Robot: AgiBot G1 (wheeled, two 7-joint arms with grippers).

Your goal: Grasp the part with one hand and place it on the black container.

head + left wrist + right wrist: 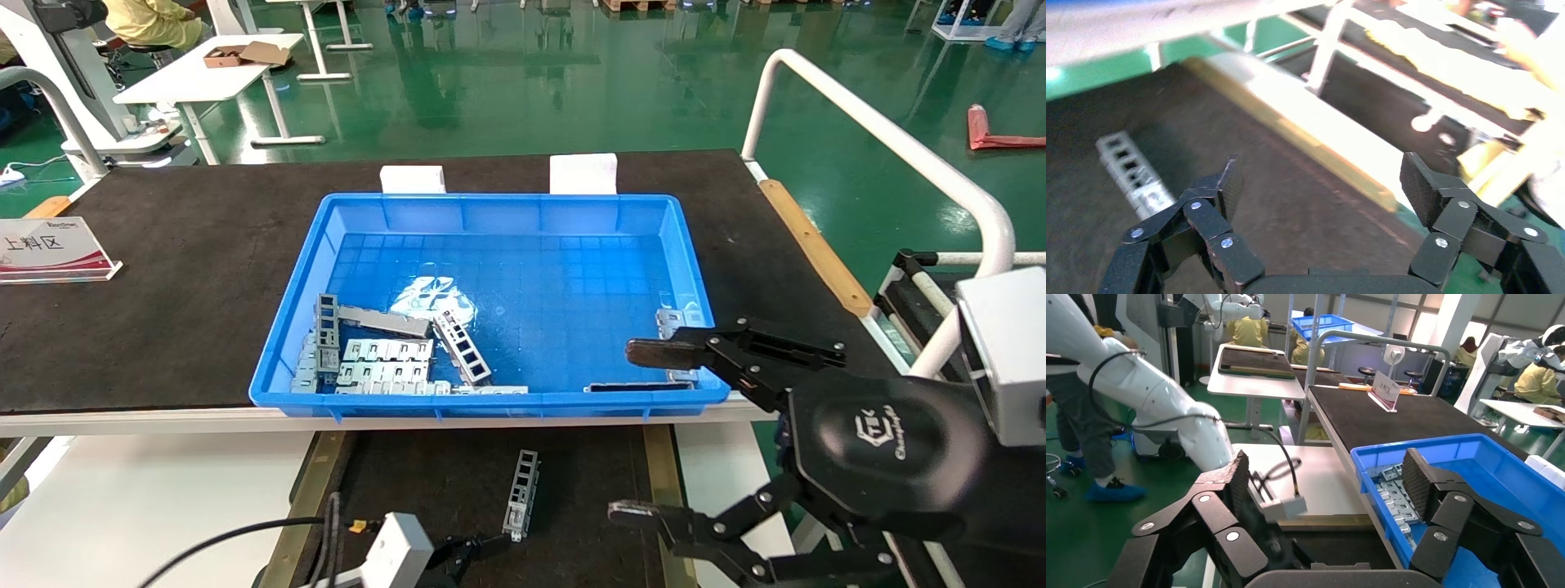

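One part [521,493], a silver-grey ladder-like channel bracket, lies loose on the black container [433,474] below the table's front edge. It also shows in the left wrist view [1130,174], beside one finger. My left gripper [467,552] is open and empty, well above the black container [1291,202], just short of the part's near end. My right gripper [629,433] is open and empty, raised over the bin's front right corner. In the right wrist view its jaws [1324,478] stand wide apart.
A blue gridded bin [507,212] on the dark tabletop [163,269] holds several more brackets [384,355] at its front left; it also shows in the right wrist view [1474,459]. Brass strips [659,474] edge the container. A white rail [882,131] stands at the right. A sign [49,249] stands at the left.
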